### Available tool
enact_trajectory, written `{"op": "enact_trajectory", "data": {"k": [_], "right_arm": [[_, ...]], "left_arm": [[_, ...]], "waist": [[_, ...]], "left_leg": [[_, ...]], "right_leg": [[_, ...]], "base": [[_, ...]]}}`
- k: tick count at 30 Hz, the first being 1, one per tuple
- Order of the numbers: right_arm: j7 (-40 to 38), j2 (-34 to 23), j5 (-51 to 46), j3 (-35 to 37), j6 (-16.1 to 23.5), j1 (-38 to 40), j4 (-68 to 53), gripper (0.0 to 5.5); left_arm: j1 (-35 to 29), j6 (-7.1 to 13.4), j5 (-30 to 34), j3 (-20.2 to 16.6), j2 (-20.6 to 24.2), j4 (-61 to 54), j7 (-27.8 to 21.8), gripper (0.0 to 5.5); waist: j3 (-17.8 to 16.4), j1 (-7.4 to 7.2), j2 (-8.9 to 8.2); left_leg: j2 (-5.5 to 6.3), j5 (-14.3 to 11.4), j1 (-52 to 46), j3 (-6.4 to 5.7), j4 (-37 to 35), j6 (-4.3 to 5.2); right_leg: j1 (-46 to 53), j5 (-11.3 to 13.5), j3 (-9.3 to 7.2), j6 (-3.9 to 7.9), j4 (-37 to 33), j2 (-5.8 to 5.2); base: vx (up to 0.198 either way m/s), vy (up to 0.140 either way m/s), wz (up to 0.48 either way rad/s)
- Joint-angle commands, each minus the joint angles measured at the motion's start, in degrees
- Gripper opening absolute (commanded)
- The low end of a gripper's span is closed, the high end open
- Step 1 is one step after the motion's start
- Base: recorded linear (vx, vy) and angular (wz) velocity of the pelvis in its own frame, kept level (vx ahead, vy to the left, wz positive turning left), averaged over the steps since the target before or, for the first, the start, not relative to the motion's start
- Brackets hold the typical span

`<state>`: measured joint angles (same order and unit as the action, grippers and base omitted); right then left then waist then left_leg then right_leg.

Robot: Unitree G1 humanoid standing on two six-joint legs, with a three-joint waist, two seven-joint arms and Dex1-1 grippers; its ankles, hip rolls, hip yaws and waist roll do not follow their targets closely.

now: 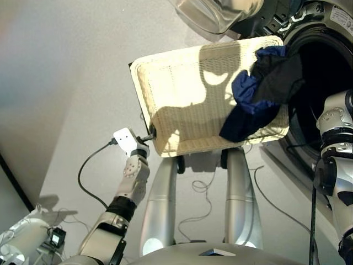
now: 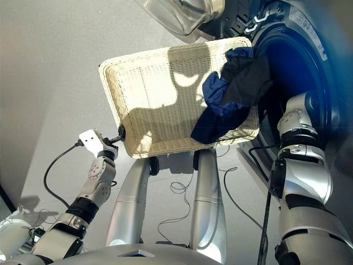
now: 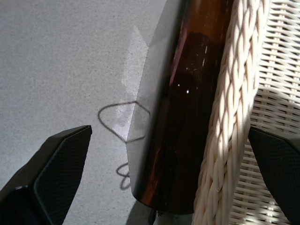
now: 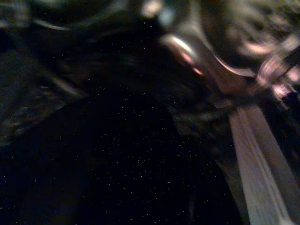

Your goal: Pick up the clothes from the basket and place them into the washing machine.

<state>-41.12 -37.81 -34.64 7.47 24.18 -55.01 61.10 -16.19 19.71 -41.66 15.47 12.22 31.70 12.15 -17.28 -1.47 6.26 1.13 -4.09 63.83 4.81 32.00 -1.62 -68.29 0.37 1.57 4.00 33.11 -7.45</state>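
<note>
- Now, my left gripper (image 3: 168, 178) is parted astride the basket (image 1: 182, 94) rim at its near corner, not clamped.
- My right gripper is out of sight by the washing machine (image 2: 298, 72); I cannot tell its state.
- The navy garment (image 1: 248, 107) and black garment (image 1: 281, 80) hang over the basket's drum-side edge, nearer my right arm.

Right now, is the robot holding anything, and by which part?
The left end effector straddles the basket at its near rim, fingers either side. Whether the right one holds anything cannot be told.
</note>
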Motion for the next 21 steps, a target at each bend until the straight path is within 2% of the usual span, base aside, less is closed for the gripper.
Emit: {"op": "enact_trajectory", "data": {"k": [1, 5, 10, 21], "right_arm": [[7.73, -1.98, -1.09, -5.67, 0.11, 0.28, 0.86, 5.50], [12.59, 3.05, -0.45, -9.43, -1.23, 1.46, 0.83, 5.50], [19.39, 9.05, 0.10, -14.29, -2.90, 4.77, -2.51, 5.50], [27.97, 18.75, 7.69, -23.32, -6.53, 13.05, -6.46, 5.50]], "left_arm": [[0.34, 3.23, -1.03, -0.25, 0.32, 2.44, -0.84, 5.50], [-0.04, 2.93, -0.41, -0.53, 0.08, 2.74, -1.23, 5.50], [-0.66, 2.54, -1.31, -2.76, -0.43, 4.84, -1.92, 5.50], [-2.08, 1.90, -0.45, -4.36, -1.09, 7.22, -3.90, 5.50]], "waist": [[5.10, 0.08, 0.25], [5.30, 0.04, -0.20], [4.86, -0.15, -1.09], [2.72, -0.43, -2.69]], "left_leg": [[-0.51, -6.39, -4.50, -4.11, -0.39, 1.35], [-0.57, -5.31, -5.82, -4.43, -2.59, 1.79], [-0.70, -4.01, -7.65, -4.66, -5.13, 2.01], [-0.69, -0.08, -13.44, -4.90, -12.74, 2.80]], "right_leg": [[4.77, -4.92, -2.60, 1.03, -1.83, 1.24], [6.44, -4.05, -3.24, 1.11, -3.73, 0.98], [8.67, -2.71, -3.97, 1.24, -6.54, 0.85], [14.52, 0.83, -5.31, 1.85, -14.19, 0.57]], "base": [[0.000, 0.000, 0.000], [0.000, 0.000, 0.000], [0.000, 0.000, 0.000], [0.000, 0.000, 0.000]]}}
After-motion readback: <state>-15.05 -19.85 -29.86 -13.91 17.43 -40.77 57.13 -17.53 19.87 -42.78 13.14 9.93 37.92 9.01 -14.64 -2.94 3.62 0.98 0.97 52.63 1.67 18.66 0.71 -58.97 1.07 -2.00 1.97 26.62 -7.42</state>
